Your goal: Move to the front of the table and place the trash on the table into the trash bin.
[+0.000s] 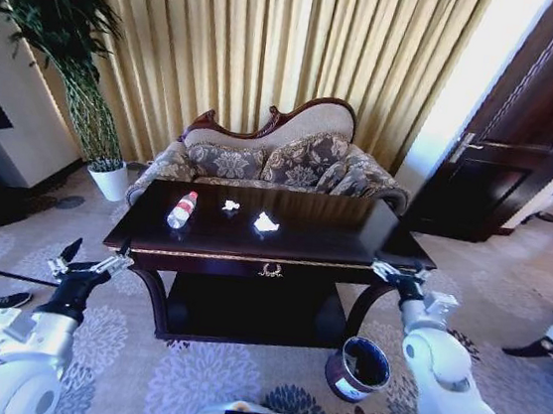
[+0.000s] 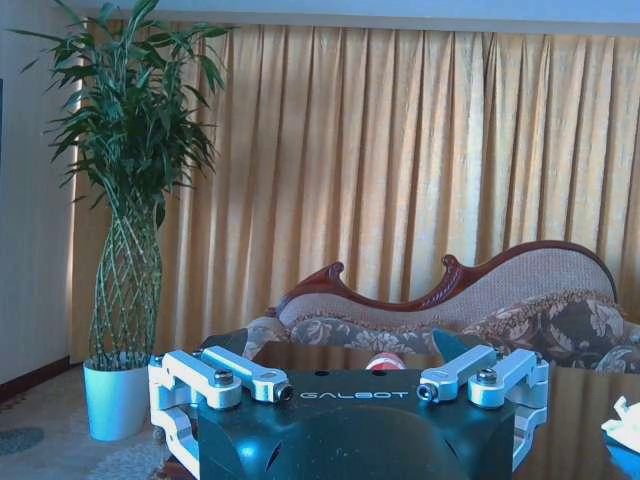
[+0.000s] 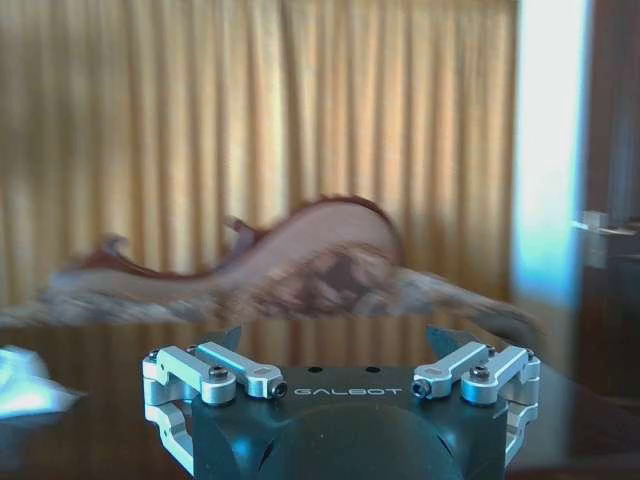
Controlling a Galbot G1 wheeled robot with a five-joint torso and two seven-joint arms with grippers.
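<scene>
We see a dark glossy table [image 1: 333,235] with gold edge trim and a gold wreath emblem [image 1: 270,269]. On it lie a clear bottle [image 1: 182,209] with a red label and white paper wads [image 1: 266,224]. The bin [image 1: 358,369] is dark with a shiny rim; the carpet [image 1: 177,376] bears pale floral motifs.

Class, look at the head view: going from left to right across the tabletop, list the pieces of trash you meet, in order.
Clear plastic bottle with red label → small paper wad → larger paper wad.
</scene>
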